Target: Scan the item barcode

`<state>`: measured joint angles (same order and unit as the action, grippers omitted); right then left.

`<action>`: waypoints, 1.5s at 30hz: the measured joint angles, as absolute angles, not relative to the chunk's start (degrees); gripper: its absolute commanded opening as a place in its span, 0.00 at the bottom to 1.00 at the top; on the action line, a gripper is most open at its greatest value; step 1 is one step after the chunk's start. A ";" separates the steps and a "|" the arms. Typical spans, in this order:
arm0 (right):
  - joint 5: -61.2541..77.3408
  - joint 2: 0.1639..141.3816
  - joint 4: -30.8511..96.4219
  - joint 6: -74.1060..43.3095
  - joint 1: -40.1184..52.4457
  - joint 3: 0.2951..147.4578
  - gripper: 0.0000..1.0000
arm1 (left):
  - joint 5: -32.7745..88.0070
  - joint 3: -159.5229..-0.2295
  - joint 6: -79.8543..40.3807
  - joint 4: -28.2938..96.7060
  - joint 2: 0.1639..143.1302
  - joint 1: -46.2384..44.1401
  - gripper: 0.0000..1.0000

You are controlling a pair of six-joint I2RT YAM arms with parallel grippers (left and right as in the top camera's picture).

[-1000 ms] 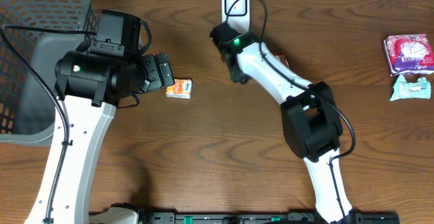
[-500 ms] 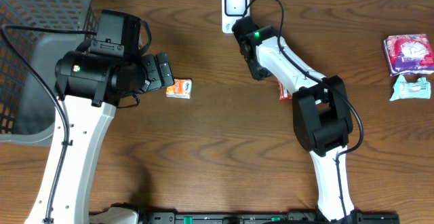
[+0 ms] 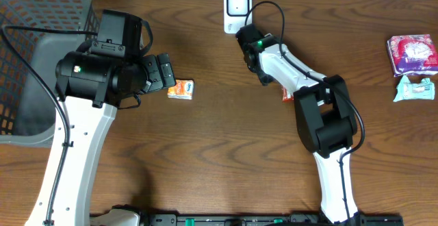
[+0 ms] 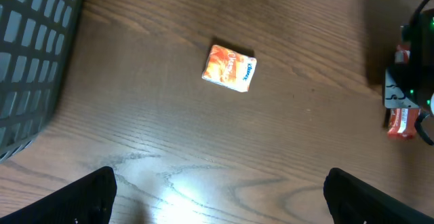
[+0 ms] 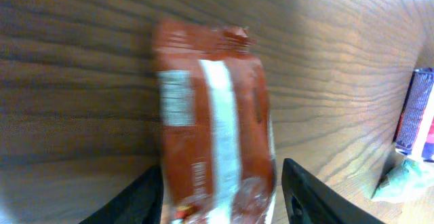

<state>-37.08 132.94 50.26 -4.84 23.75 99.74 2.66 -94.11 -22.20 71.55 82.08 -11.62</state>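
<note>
Right claw [image 5: 222, 183] closing on red packet [image 5: 213, 108], not yet held; left claw [image 4: 218, 183] spread apart, well away.

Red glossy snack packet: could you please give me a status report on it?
Left gripper open, empty. Right gripper closing on red glossy snack packet. White boxy scanner apart from it, nothing seen in the way.

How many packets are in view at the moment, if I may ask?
4: orange packet left of centre; red packet at the right end effector; purple packet at the far right; teal packet beside it. The basket may hide more.
</note>
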 measured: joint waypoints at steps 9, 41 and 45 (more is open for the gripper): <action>-35.73 132.60 50.70 -7.64 19.86 98.02 0.20 | 2.66 -94.13 -22.20 71.53 82.08 -11.62 0.98; 46.72 133.67 50.61 -11.97 7.38 100.40 0.01 | 2.66 -94.13 -22.20 71.55 82.08 -11.62 0.98; 49.10 133.69 48.62 -13.26 4.60 97.71 0.02 | 2.66 -94.11 -22.20 71.55 82.08 -11.62 0.98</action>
<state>49.10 133.69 48.62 -13.26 4.60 97.71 2.66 -94.11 -22.20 71.55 82.08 -11.62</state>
